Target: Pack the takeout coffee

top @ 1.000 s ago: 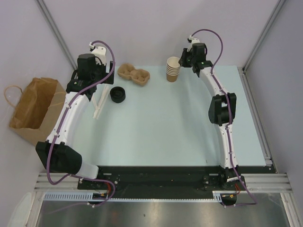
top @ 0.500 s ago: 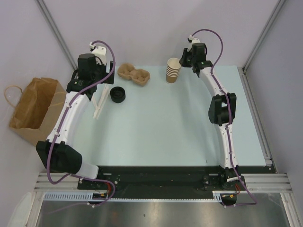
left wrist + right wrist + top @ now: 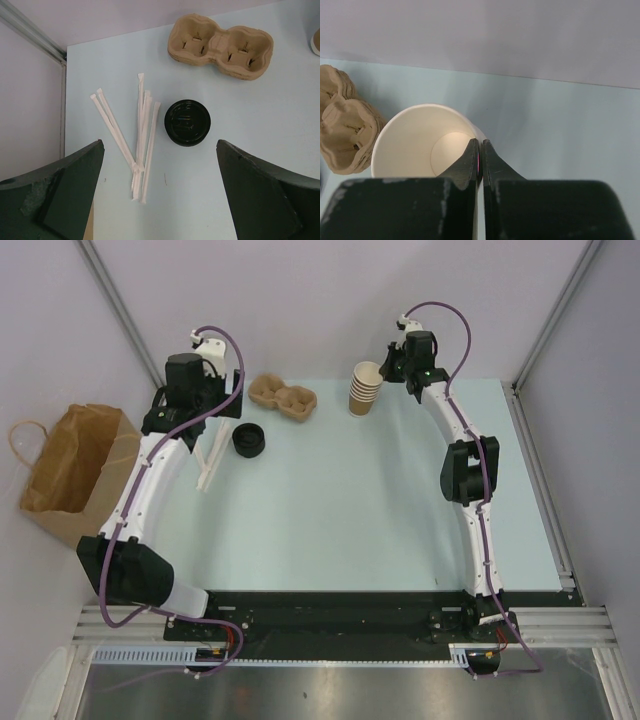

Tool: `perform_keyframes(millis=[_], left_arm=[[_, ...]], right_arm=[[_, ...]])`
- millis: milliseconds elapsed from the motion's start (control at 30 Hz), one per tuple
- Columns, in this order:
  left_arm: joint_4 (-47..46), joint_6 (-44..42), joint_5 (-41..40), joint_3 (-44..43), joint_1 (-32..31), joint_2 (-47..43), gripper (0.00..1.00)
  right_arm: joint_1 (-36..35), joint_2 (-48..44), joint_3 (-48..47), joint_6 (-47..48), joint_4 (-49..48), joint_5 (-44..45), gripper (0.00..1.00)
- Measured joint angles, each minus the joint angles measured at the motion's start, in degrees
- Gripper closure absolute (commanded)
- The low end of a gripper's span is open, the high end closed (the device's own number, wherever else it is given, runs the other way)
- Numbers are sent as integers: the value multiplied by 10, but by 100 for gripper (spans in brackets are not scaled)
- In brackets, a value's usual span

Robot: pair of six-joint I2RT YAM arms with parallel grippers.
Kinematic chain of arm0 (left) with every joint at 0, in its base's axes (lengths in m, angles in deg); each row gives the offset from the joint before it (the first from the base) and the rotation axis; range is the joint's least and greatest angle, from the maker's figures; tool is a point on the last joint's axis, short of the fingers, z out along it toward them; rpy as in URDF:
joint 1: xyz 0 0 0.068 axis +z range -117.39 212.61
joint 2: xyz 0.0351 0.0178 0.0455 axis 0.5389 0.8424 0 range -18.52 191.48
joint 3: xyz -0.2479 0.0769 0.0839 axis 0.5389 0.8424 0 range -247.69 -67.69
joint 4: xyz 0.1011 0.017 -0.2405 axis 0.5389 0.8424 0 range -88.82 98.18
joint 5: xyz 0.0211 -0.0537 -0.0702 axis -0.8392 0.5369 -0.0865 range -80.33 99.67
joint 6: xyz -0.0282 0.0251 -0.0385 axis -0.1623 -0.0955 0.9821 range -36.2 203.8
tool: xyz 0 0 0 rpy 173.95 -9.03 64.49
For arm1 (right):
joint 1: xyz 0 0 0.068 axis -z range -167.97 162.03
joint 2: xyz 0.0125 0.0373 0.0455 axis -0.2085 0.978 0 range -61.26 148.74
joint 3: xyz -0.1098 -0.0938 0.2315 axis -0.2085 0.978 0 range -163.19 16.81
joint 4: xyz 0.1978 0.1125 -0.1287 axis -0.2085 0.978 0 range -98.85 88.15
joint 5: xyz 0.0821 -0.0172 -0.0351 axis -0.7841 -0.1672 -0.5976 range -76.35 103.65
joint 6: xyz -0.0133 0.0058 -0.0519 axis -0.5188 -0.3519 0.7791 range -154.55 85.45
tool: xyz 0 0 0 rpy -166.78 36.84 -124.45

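Observation:
No takeout coffee with a lid on it is in view. A stack of lidless tan paper cups (image 3: 364,388) stands at the back of the table. My right gripper (image 3: 384,368) is shut on the right rim of the top cup (image 3: 415,145), one finger inside the wall and one outside (image 3: 480,144). My left gripper (image 3: 212,412) hangs open (image 3: 160,150) above the table at the back left. A loose black lid (image 3: 187,122) lies just ahead of it, between its fingers in the left wrist view.
A moulded tan cup carrier (image 3: 283,397) with two wells lies at the back, left of the cups. Several paper-wrapped straws (image 3: 140,135) lie left of the black lid (image 3: 248,440). An open brown paper bag (image 3: 75,470) stands off the table's left edge.
My right gripper's jaws have closed on the top cup's rim. The left arm has not moved.

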State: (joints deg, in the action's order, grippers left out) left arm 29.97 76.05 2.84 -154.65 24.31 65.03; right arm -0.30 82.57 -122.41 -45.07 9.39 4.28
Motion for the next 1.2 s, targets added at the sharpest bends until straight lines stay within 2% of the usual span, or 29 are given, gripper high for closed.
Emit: perform_keyframes(millis=[333,567,767,1200], left_arm=[[0,1,7,0,0,4,0],[0,2,11,0,0,5,1],[-2,2,12,0,0,5,0],[-4,1,12,0,0,5,1]], right_arm=[[-4,-1,0,3,1,-1,100],[-14,-7,0,20,3,-1,89],[-20,-10,0,33,3,-1,89],[-23,-10,0,43,3,1,80]])
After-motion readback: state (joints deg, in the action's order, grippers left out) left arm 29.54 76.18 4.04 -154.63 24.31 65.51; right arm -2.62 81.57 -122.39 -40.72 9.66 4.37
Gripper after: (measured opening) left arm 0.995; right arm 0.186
